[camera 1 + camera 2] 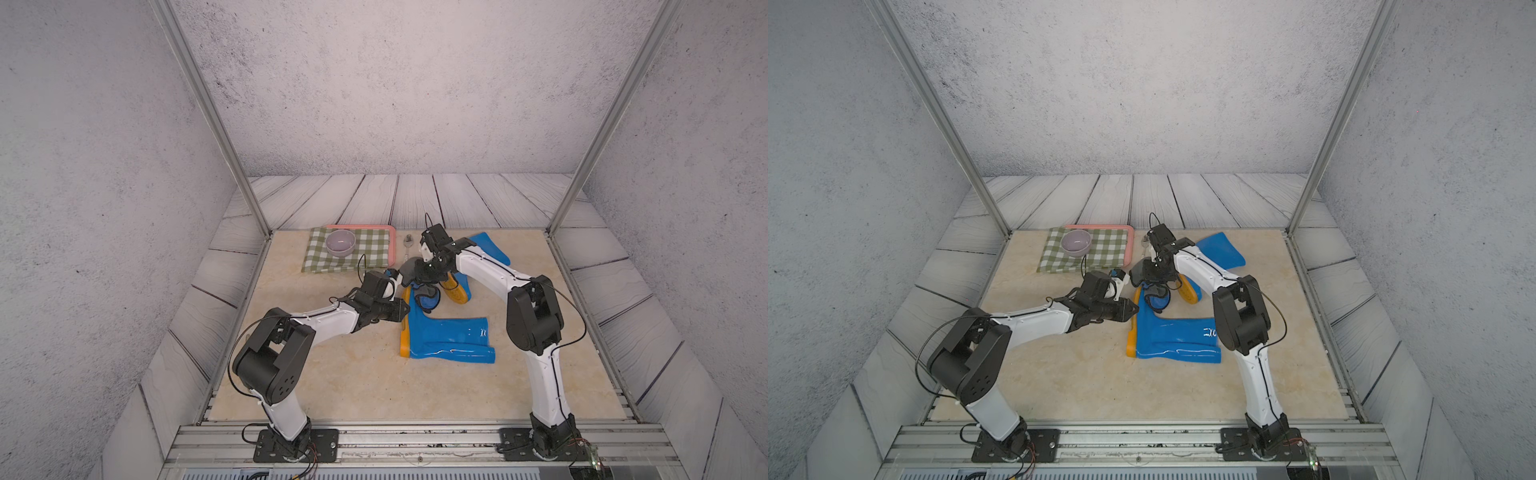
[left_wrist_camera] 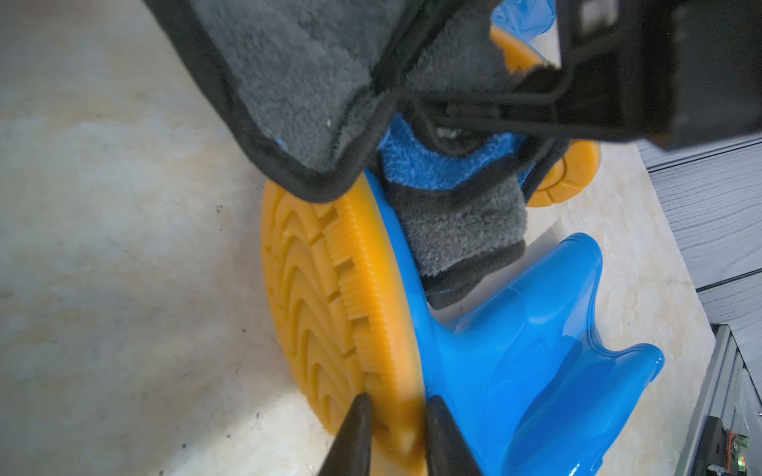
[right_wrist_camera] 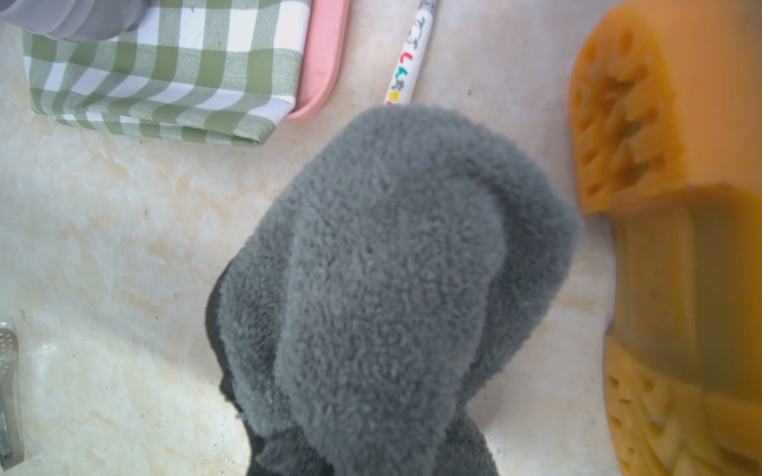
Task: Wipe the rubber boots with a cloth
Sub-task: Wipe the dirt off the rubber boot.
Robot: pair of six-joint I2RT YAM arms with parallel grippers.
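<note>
In both top views the nearer glossy blue rubber boot with an orange treaded sole point(image 1: 446, 336) lies on its side mid-bench point(image 1: 332, 374). Its twin point(image 1: 490, 247) lies behind it, near the far right edge. Only the left wrist view shows the left fingers point(image 2: 354, 432) nipped narrowly on the nearer sole's rim. The right fingers point(image 2: 515, 109) are closed on the dark grey, blue-backed fluffy cloth point(image 3: 391, 268), which hangs over that boot's toe. The green-checked cloth point(image 1: 365, 249) fills the far left corner. The front of the bench is bare.
</note>
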